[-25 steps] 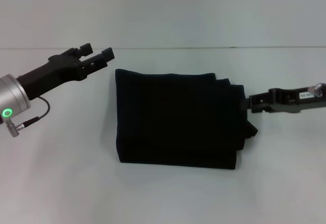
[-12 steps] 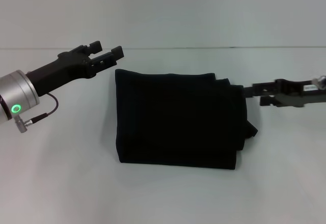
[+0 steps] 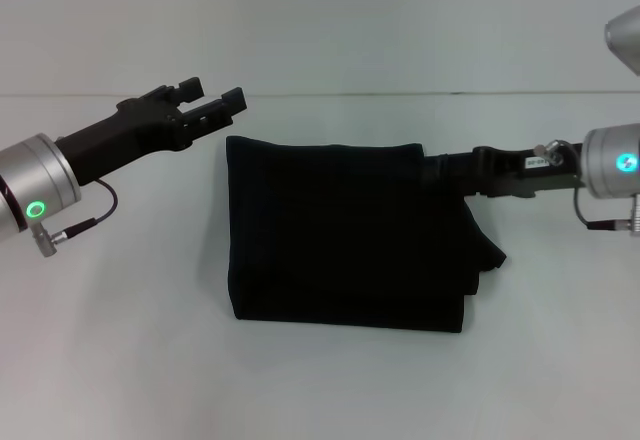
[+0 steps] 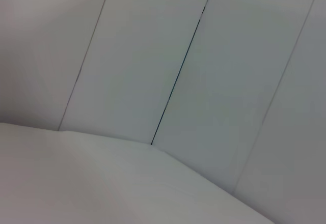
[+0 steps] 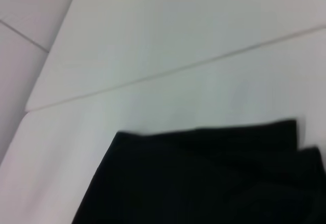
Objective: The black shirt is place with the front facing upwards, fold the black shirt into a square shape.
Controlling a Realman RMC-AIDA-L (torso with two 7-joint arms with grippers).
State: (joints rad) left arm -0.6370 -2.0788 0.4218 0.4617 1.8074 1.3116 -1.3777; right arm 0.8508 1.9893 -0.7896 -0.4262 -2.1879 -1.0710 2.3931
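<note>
The black shirt (image 3: 345, 235) lies folded into a rough rectangle in the middle of the white table, with layered edges and a small loose flap on its right side. No lettering shows on the shirt. My left gripper (image 3: 212, 98) hovers open just beyond the shirt's far left corner, holding nothing. My right gripper (image 3: 436, 170) reaches in level from the right, and its dark tip meets the shirt's upper right edge. The right wrist view shows the shirt (image 5: 204, 178) close below, with none of that arm's own fingers in it.
The white table (image 3: 120, 340) stretches all around the shirt, and a pale wall rises behind its far edge. Only pale wall panels (image 4: 204, 81) and a strip of table show in the left wrist view.
My right gripper moved left until its tip reached the shirt's upper right edge, and more of that arm now shows. My left gripper crept slightly right. The shirt's right edge shifted inward above the small flap.
</note>
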